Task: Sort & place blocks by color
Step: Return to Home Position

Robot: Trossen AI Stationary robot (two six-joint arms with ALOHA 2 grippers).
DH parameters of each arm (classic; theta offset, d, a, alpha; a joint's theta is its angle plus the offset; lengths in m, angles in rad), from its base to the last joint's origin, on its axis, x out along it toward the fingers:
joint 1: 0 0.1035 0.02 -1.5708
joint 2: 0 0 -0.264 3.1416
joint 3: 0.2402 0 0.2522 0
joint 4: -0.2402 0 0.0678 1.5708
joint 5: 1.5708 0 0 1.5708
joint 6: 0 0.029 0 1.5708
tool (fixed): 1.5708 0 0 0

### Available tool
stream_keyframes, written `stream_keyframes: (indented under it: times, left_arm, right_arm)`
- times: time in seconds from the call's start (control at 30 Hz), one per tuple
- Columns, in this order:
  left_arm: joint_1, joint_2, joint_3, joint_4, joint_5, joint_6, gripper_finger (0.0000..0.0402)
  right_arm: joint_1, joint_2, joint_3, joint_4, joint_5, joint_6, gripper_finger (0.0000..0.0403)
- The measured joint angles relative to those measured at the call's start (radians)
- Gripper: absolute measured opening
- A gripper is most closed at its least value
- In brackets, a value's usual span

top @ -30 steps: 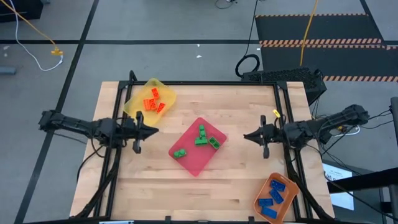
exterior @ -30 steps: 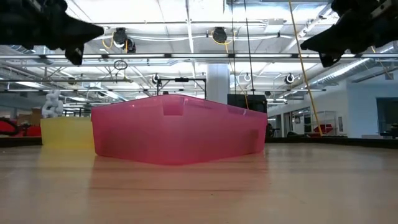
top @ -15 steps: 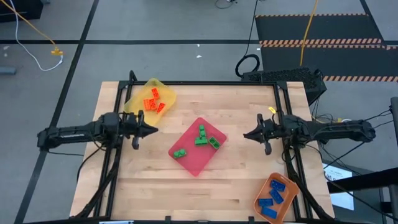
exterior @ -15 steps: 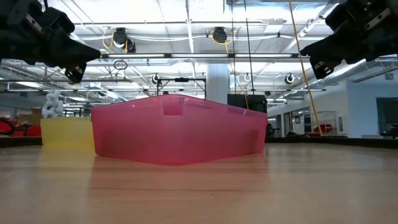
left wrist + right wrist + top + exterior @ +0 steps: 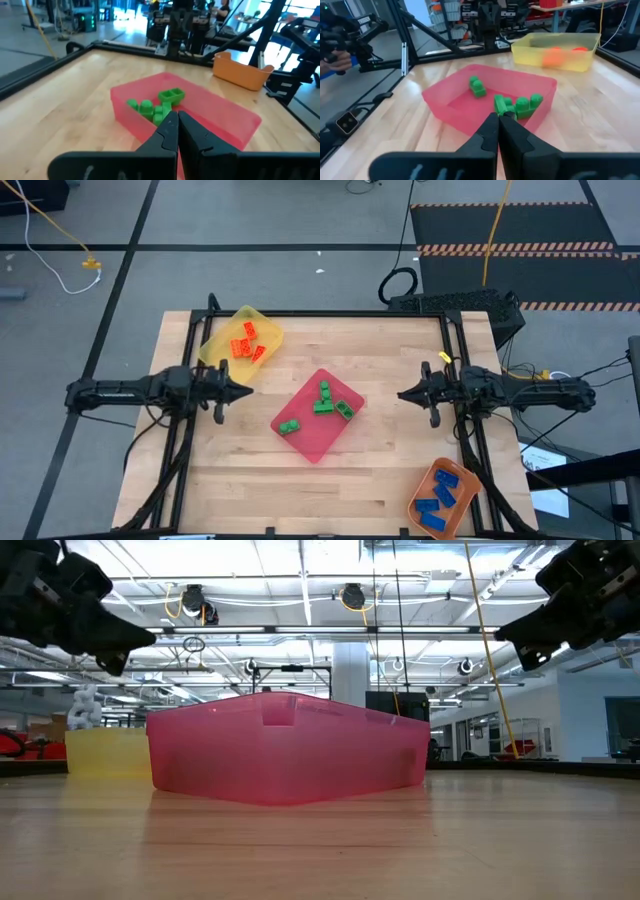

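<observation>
High view: orange blocks point(image 5: 245, 343) are sitting in the yellow tray point(image 5: 212, 348) at the table's point(image 5: 390, 350) 11 o'clock, green blocks point(image 5: 325, 404) in the pink tray point(image 5: 315, 442) at centre, blue blocks point(image 5: 438, 498) in the orange tray point(image 5: 450, 468) at 5 o'clock, left pincer point(image 5: 245, 390) hovering at 9, right pincer point(image 5: 403, 394) at 3. Low view: both are hanging higher than the pink tray, not touching it. Wrist views: each is pressing its fingers point(image 5: 169, 131) together on nothing, facing the green blocks.
</observation>
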Motion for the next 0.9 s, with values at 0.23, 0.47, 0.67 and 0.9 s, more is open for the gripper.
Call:
stream_keyframes:
  times: [0.23, 0.47, 0.67, 0.9]
  left_arm:
    - [-0.003, -0.148, -0.025, -0.070, 0.020, 0.008, 0.0000]
    - [-0.005, -0.146, -0.033, -0.052, 0.016, 0.022, 0.0000]
    - [-0.005, -0.143, -0.033, -0.050, -0.014, 0.053, 0.0000]
    - [-0.005, -0.142, -0.033, -0.050, -0.015, 0.116, 0.0006]
  right_arm:
    - [0.000, -0.079, -0.046, 0.002, -0.005, -0.033, 0.0000]
    - [0.000, -0.200, -0.172, 0.146, -0.037, -0.039, 0.0000]
    - [0.000, -0.229, -0.174, 0.169, -0.035, -0.115, 0.0000]
    - [0.000, -0.227, -0.176, 0.129, -0.033, -0.102, 0.0000]
